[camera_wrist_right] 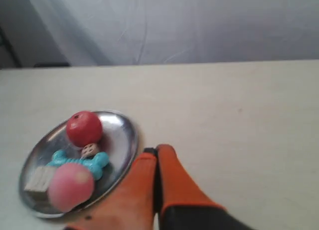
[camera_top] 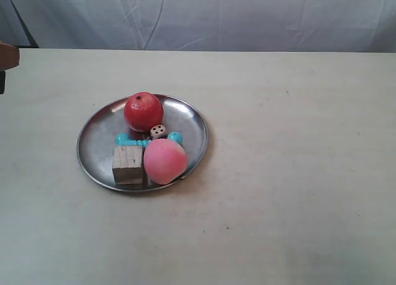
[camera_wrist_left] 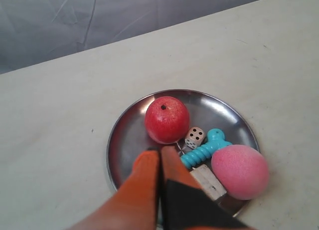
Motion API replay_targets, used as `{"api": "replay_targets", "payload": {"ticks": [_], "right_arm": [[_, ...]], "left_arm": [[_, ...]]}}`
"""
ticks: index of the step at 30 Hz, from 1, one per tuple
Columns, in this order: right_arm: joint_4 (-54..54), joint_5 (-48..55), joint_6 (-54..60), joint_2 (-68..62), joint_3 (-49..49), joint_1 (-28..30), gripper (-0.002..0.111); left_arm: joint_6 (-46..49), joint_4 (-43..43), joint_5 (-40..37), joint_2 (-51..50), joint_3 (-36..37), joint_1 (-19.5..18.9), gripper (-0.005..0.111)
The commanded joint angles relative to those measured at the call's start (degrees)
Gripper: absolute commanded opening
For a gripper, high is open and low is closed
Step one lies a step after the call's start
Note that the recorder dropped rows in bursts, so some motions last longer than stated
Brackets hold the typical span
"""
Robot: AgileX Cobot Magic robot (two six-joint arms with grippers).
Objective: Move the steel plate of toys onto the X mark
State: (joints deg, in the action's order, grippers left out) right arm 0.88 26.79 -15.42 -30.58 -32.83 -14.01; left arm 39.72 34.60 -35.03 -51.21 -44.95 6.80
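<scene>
The steel plate (camera_top: 99,140) rests on the cream table, left of centre. It holds a red apple (camera_top: 143,111), a pink peach (camera_top: 165,161), a turquoise bone (camera_top: 122,138), a white die (camera_top: 158,131) and a wooden cube (camera_top: 128,165). In the left wrist view my left gripper (camera_wrist_left: 159,151) is shut and empty, its orange tips over the plate (camera_wrist_left: 127,135) just short of the apple (camera_wrist_left: 167,119). My right gripper (camera_wrist_right: 156,151) is shut and empty beside the plate's rim (camera_wrist_right: 130,140), over bare table. I cannot make out the X mark. Only a bit of my left gripper shows in the exterior view.
A bit of my left gripper pokes in at the exterior view's left edge. A grey cloth backdrop (camera_top: 204,16) hangs behind the table's far edge. Bare tabletop (camera_top: 297,161) stretches to the exterior view's right of the plate and in front of it.
</scene>
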Motion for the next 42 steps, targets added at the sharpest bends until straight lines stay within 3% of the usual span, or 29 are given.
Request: {"api": "replay_targets", "payload": {"ticks": [1, 5, 8, 17, 27, 42], "right_arm": [[1.4, -1.6, 1.4, 6.2, 4.0, 9.7, 0.000], [1.4, -1.7, 2.4, 14.5, 10.1, 17.3, 0.000], [1.1, -1.7, 2.4, 19.4, 14.1, 19.8, 0.000], [0.6, -4.8, 3.0, 22.7, 20.6, 19.9, 0.000], [-7.1, -8.7, 9.8, 25.7, 30.7, 19.8, 0.000], [-8.3, -6.5, 15.0, 27.1, 32.8, 15.6, 0.000]], "left_arm": [[-0.3, -0.2, 0.7, 0.5, 0.2, 0.1, 0.000], [-0.3, -0.2, 0.7, 0.5, 0.2, 0.1, 0.000], [-0.3, -0.2, 0.7, 0.5, 0.2, 0.1, 0.000], [-0.2, -0.2, 0.7, 0.5, 0.2, 0.1, 0.000], [-0.2, -0.2, 0.7, 0.5, 0.2, 0.1, 0.000], [-0.2, -0.2, 0.7, 0.5, 0.2, 0.1, 0.000]]}}
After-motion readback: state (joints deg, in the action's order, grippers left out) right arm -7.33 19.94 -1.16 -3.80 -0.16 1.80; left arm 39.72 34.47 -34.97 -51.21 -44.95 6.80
